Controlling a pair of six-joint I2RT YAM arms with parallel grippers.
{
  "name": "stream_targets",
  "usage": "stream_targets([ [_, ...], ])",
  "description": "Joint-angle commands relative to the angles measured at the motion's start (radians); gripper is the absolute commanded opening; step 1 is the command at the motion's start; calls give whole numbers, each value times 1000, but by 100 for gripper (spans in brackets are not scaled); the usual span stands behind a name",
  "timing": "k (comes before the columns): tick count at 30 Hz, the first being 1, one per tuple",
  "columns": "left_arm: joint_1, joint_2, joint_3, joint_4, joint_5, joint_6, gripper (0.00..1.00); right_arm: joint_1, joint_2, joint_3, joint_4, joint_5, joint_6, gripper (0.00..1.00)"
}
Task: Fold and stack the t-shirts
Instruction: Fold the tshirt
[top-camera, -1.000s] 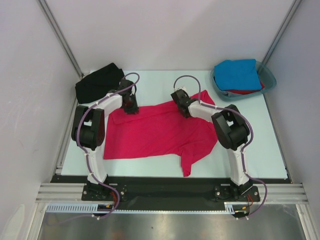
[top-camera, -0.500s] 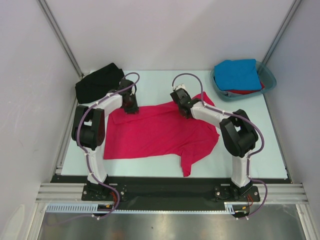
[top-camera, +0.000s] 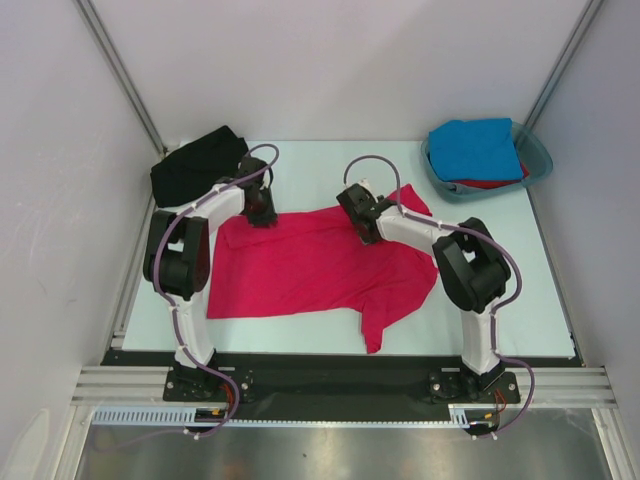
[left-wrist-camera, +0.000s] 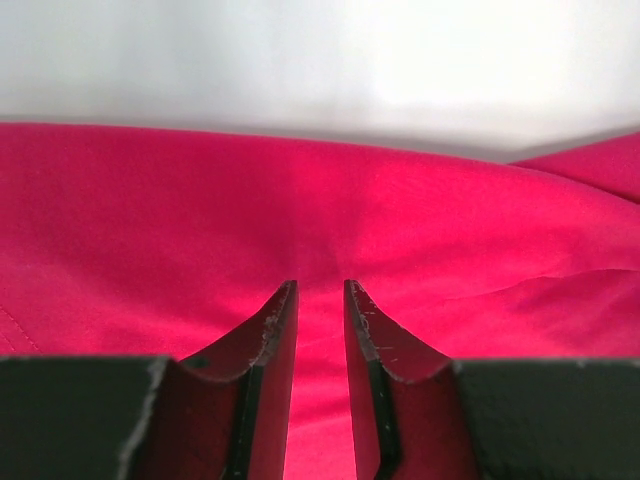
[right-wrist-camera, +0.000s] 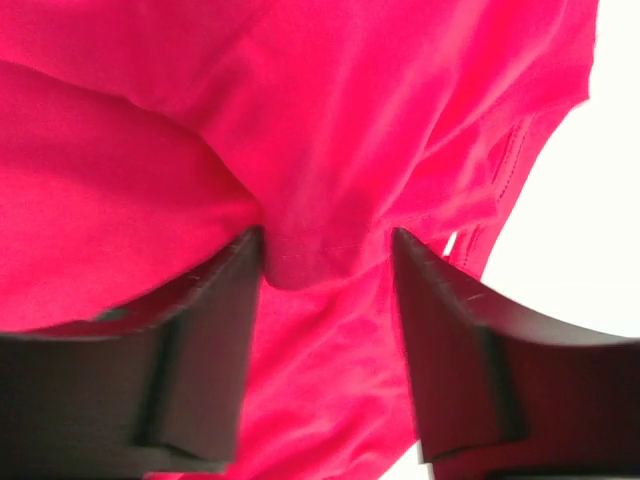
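Note:
A crimson-pink t-shirt (top-camera: 315, 265) lies spread flat across the table's middle, one sleeve trailing toward the front edge. My left gripper (top-camera: 262, 216) rests low on its back left edge. In the left wrist view the left gripper (left-wrist-camera: 320, 285) has its fingers a narrow gap apart over smooth cloth, with no fold pinched. My right gripper (top-camera: 358, 212) is at the shirt's back edge near the collar. In the right wrist view the right gripper (right-wrist-camera: 325, 235) is open, and a hump of the shirt (right-wrist-camera: 310, 255) touches only the left finger. A black t-shirt (top-camera: 195, 165) lies folded at the back left.
A teal tub (top-camera: 535, 165) at the back right holds a blue t-shirt (top-camera: 478, 148) on top of a red t-shirt (top-camera: 497, 183). White walls and metal posts close in the table on three sides.
My right gripper's jaws have opened and let go of the pink shirt's back edge; its elbow has shifted a little. The left arm and the shirt's spread look unchanged.

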Motion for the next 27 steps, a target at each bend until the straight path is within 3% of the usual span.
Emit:
stream_targets([
  [1,-6,-8,47,-14,-25,21,31,5,18,5,-40,69,45,64],
  [2,-6,-11,46,-11,-52,24,31,7,4,4,-34,104,55,69],
  [7,-1,-22,52,1,-68,19,32,-28,-62,8,7,117,67,76],
  [9,5,-15,55,7,-75,14,36,-63,-85,28,10,85,91,77],
  [10,8,-11,55,12,-78,13,41,-77,-92,33,10,63,99,77],
  [11,11,-6,56,12,-78,11,53,-88,-102,38,10,25,108,77],
  [12,14,-6,52,14,-83,11,56,-102,-112,38,15,2,113,77],
  [27,17,-26,-6,-108,-293,-19,56,-199,-201,12,10,-228,150,77],
])
